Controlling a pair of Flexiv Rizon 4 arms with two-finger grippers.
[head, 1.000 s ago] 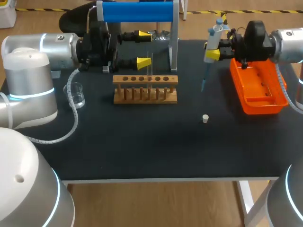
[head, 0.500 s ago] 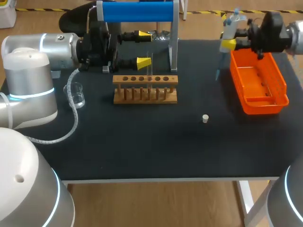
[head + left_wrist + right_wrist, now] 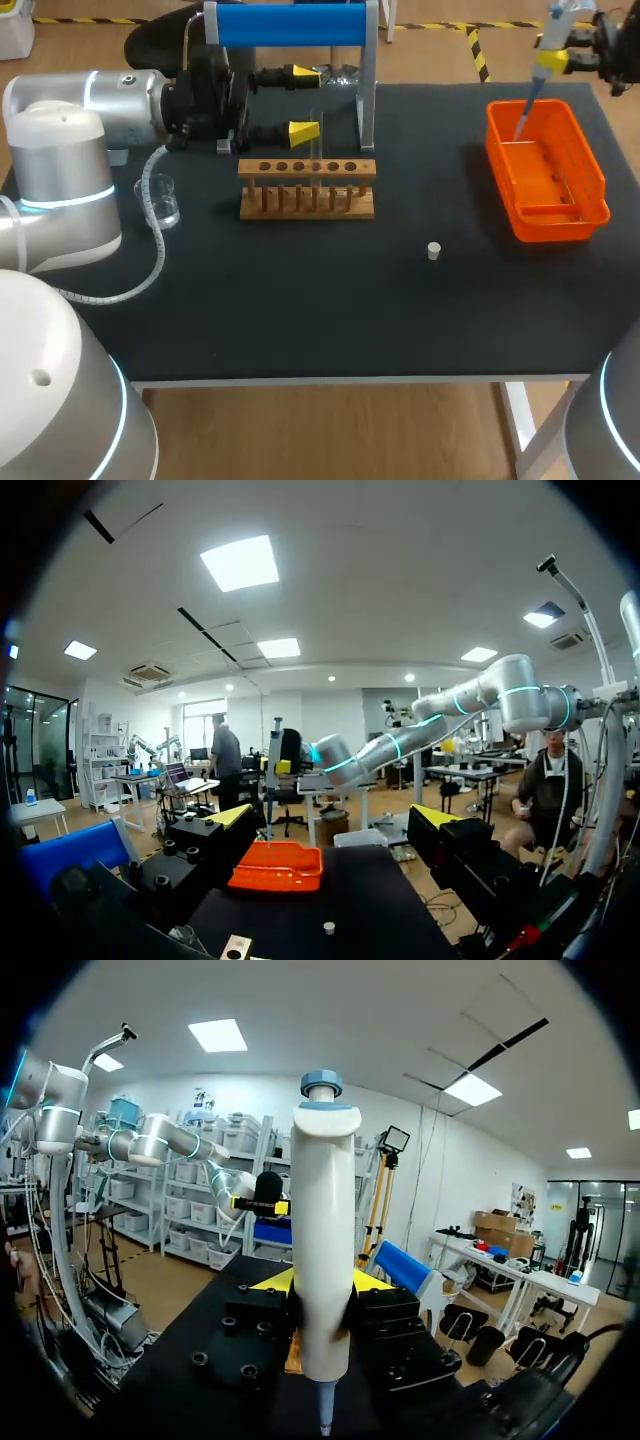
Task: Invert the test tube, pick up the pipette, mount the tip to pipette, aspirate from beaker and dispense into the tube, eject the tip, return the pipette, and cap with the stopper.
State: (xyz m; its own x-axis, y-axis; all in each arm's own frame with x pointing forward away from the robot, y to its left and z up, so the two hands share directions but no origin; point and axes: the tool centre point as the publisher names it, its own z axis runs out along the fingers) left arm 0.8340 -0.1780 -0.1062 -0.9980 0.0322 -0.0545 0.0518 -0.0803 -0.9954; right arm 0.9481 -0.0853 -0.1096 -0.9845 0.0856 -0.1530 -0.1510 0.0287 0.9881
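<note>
The right gripper (image 3: 556, 60) is clamped on the pipette (image 3: 553, 32). In the right wrist view its two yellow-tipped fingers (image 3: 274, 1281) press the white pipette (image 3: 325, 1250) body from either side. The pipette stands upright, with its blue cap above the fingers and its thin shaft below them. In the head view that slim lower end hangs over the far end of the orange tray (image 3: 590, 180), which lies under and in front of this gripper.

The left gripper (image 3: 305, 103) points sideways with its fingers spread wide and nothing between them. A clear test tube (image 3: 316, 140) stands upright in the wooden rack (image 3: 307, 190), just ahead of the nearer fingertip; whether they touch cannot be told. The glass beaker (image 3: 163, 200) sits beside the left arm, behind the gripper. A blue-topped stand (image 3: 290, 25) rises right next to the gripper's far finger.

The left wrist view shows the same wide gap between its fingers (image 3: 232, 816). The orange tray (image 3: 278, 866) lies ahead of them, and the small pale stopper (image 3: 328, 927) lies on the black table (image 3: 380, 900) nearer the gripper. In the head view the stopper (image 3: 434, 251) sits alone, well apart from both grippers.
</note>
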